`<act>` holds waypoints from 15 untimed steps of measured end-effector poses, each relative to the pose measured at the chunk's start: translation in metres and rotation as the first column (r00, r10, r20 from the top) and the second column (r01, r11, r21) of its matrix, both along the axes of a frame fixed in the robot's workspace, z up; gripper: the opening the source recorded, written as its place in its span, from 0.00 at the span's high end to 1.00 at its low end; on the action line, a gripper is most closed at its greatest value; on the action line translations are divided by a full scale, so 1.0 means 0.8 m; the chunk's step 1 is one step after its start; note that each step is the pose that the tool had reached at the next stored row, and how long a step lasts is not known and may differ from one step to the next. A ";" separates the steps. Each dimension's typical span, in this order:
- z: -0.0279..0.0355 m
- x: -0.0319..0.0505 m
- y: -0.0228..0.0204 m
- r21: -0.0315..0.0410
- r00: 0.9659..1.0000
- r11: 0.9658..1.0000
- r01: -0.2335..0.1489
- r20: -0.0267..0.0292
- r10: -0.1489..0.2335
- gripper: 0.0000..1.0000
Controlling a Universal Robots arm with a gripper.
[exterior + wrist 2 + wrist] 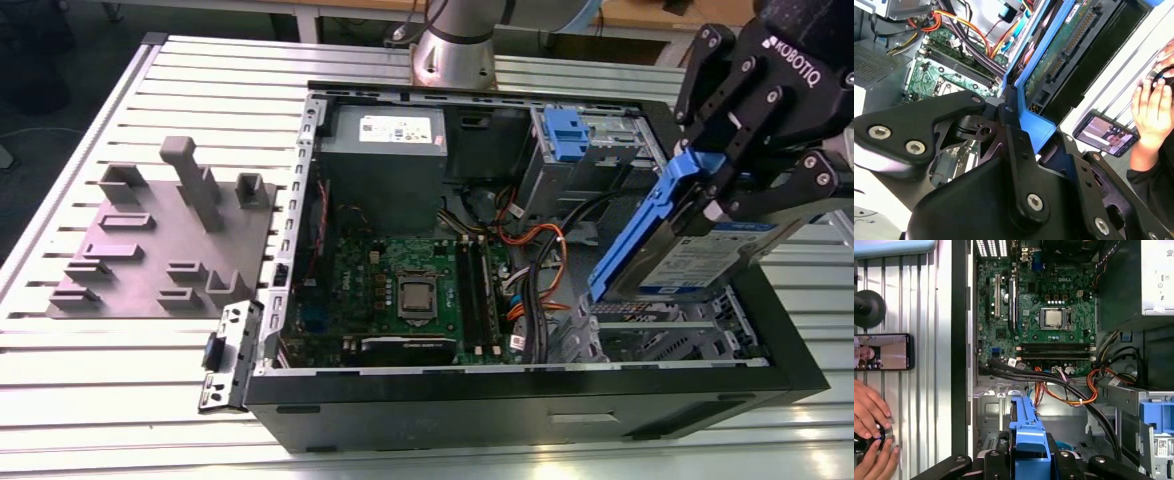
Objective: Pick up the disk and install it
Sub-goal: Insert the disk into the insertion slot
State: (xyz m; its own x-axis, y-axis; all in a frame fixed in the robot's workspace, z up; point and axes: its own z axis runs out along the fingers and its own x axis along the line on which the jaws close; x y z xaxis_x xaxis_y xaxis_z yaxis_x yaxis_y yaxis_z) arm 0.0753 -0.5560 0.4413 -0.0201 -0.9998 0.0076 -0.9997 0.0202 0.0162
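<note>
In the exterior view, the disk [683, 262], silver-grey with a white and blue label and blue side rails, hangs tilted on edge over the near right corner of the open computer case [534, 390]. My black gripper [727, 195] is shut on its upper end at the blue tab. The disk's lower end is just above a metal drive bay [667, 335]. In the second wrist view the disk's [1069, 45] circuit-board underside and blue rail run away from the gripper [1016, 122]. The first wrist view has the blue rail [1026, 432] end-on between the fingers [999, 455].
Inside the case are a green motherboard [400, 290], a grey power-supply box [383, 150], cables [527, 255] and a blue latch on a metal cage [567, 135]. A grey fixture plate [147, 245] lies on the slatted table. A person's hands [869, 415] and a phone [884, 352] are beside the case.
</note>
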 end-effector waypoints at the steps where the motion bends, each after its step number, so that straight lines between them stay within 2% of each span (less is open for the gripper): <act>1: -0.0006 0.001 -0.0002 0.000 1.000 1.000 0.000 0.000 0.000 0.64; 7: -0.0052 0.003 -0.0047 0.000 1.000 1.000 0.000 0.000 0.000 0.64; 15: -0.0121 0.004 -0.0080 0.000 1.000 1.000 0.000 0.000 0.000 0.64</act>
